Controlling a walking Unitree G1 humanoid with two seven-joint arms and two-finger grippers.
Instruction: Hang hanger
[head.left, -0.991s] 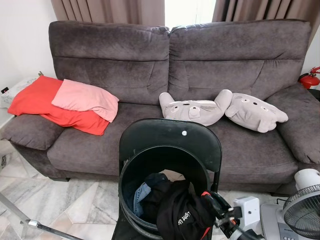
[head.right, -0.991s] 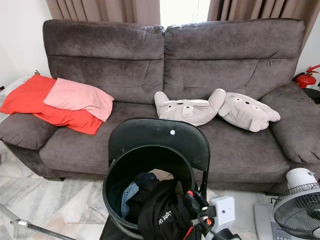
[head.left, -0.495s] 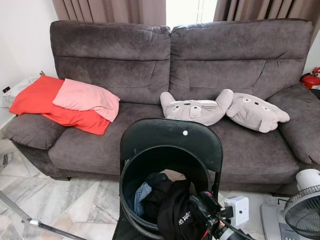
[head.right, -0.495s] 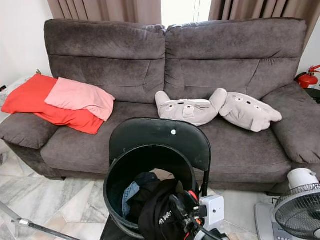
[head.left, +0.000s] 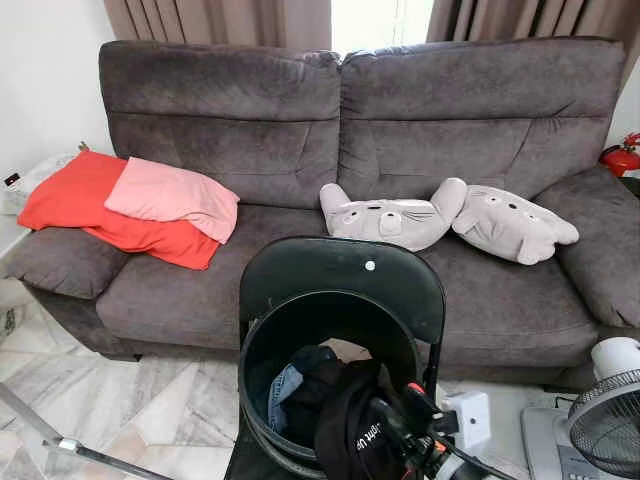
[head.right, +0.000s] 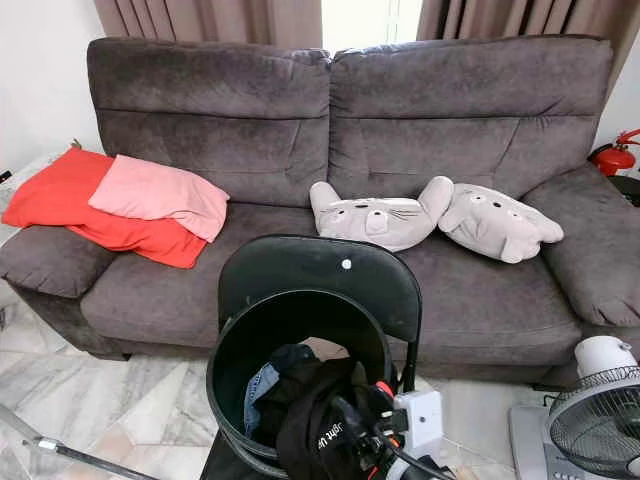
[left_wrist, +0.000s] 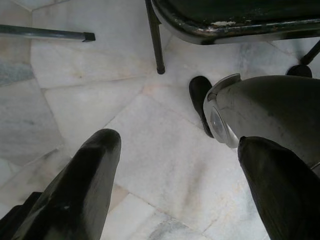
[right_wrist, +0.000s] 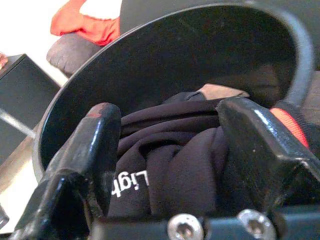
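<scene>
**Clerk:** While the count was taken, how did item one, the right gripper (right_wrist: 167, 122), stand?

**Keeper:** Fingers spread wide, low at the near rim of the black bucket (head.left: 262, 330). A fold of the black garment (head.left: 350, 425) with white lettering lay between them. I judged they straddled it and had not closed on it, likely to sort through the load.

**Clerk:** Item two, the bucket?

**Keeper:** It stood on the seat of the black folding chair (head.left: 340, 270), against the backrest, presumably raised there to put the contents within arm's reach. The garment was heaped at the near right of the rim, with a blue denim piece (head.left: 283, 385) toward the left wall.

**Clerk:** The hanger?

**Keeper:** I could not make one out. It may have been buried under the clothing.

**Clerk:** Item three, the left gripper (left_wrist: 175, 165)?

**Keeper:** It hung idle over the marble floor (left_wrist: 75, 90) by a chair leg, fingers apart and holding nothing.

**Clerk:** Beyond the chair?

**Keeper:** The grey sofa (head.left: 480, 120) carried a pink cushion (head.left: 170, 195) on a red cloth (head.left: 60, 205) at its left arm. Two grey plush cushions (head.left: 390, 220) lay on the right seat. A white fan (head.left: 605, 425) stood on the floor at the right.
</scene>
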